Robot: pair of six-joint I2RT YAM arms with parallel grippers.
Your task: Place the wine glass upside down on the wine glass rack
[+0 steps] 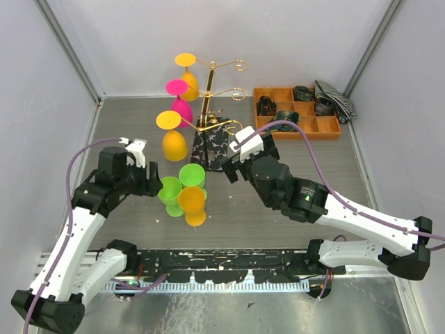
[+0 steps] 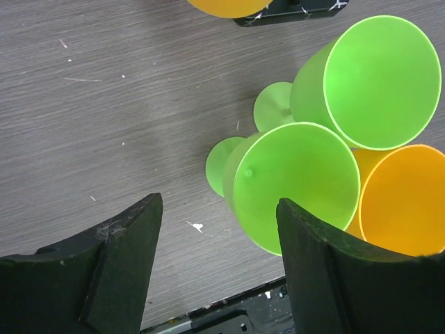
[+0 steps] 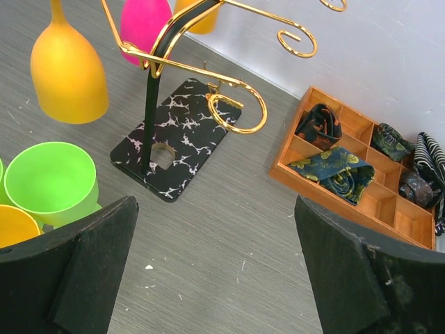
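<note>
The wine glass rack [image 1: 206,111] stands at the back centre on its black speckled base [image 3: 182,132]. A yellow [image 1: 188,78], a pink [image 1: 180,104] and an orange wine glass [image 1: 173,139] hang from it upside down. Three more stand clustered on the table: a green one [image 1: 169,191], another green one [image 1: 192,175] and an orange one [image 1: 192,200]. My left gripper [image 1: 149,182] is open just left of the cluster. The nearest green glass [image 2: 295,184] lies ahead of it, against the right finger [image 2: 327,271]. My right gripper [image 3: 215,271] is open and empty over bare table beside the rack's base.
An orange compartment tray [image 1: 297,134] with rolled dark cloths sits at the back right, and its near wall [image 3: 313,184] shows in the right wrist view. A striped cloth [image 1: 335,99] lies at its far corner. White walls enclose the table on three sides.
</note>
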